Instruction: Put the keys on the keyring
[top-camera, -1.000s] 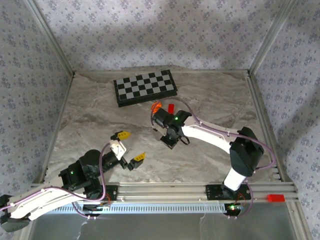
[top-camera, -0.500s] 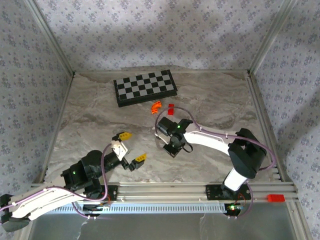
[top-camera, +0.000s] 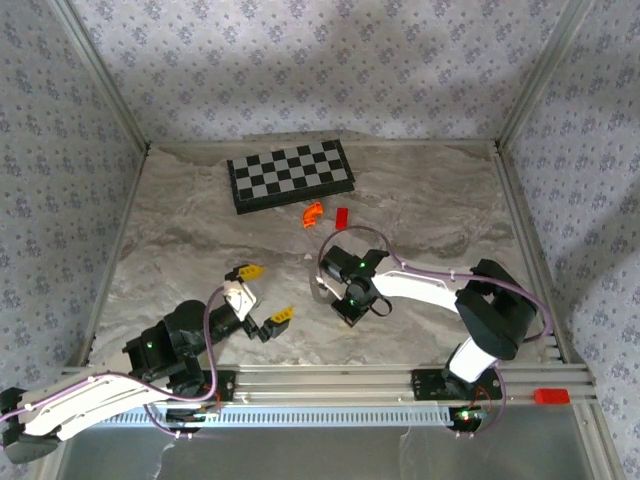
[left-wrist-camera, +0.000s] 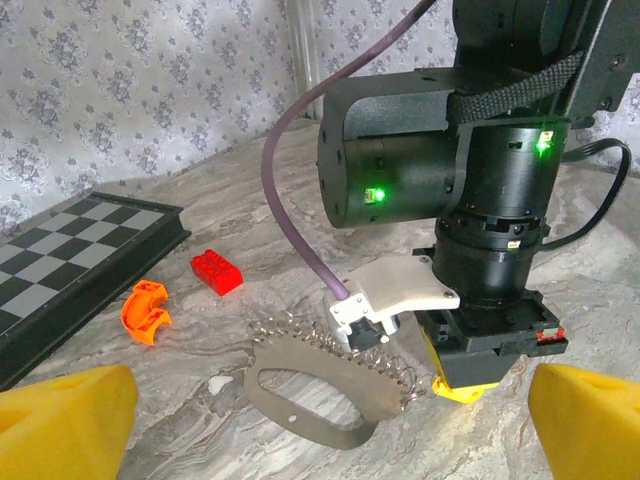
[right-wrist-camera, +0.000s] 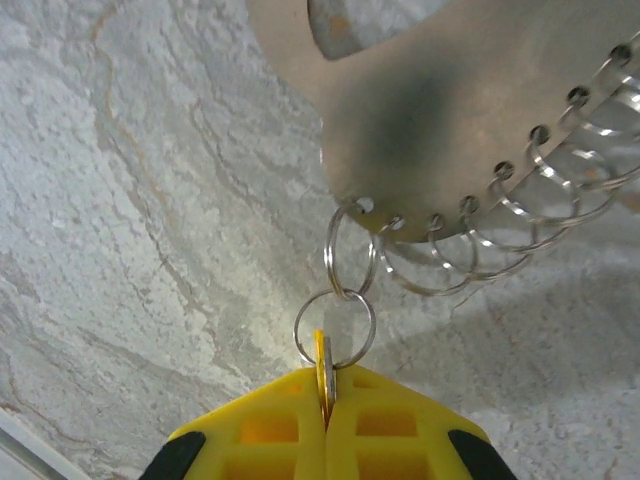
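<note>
grey marbled bench (top-camera: 180, 230) carries a black-and-white checkerboard (top-camera: 290, 175) at the back. left end effector (top-camera: 263, 293) front left, yellow fingers spread wide, nothing between them. right end effector (right-wrist-camera: 325, 400) mid bench, pointing down, pinched tight on thin silver metal key (right-wrist-camera: 324, 372). pale beige-grey oval keyring tag (right-wrist-camera: 430, 110) lies flat just beside it, key tip inside its end silver ring (right-wrist-camera: 334, 328). orange curved piece (left-wrist-camera: 143, 312) and red block (left-wrist-camera: 217, 271) near the checkerboard

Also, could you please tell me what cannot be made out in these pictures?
- Right wrist view: the key is edge-on in the right gripper's shut fingers, flat face hidden; it is threaded onto the keyring.
- Same view: the top edge cuts off the keyring.
- Top view: the right gripper covers most of it.
</note>
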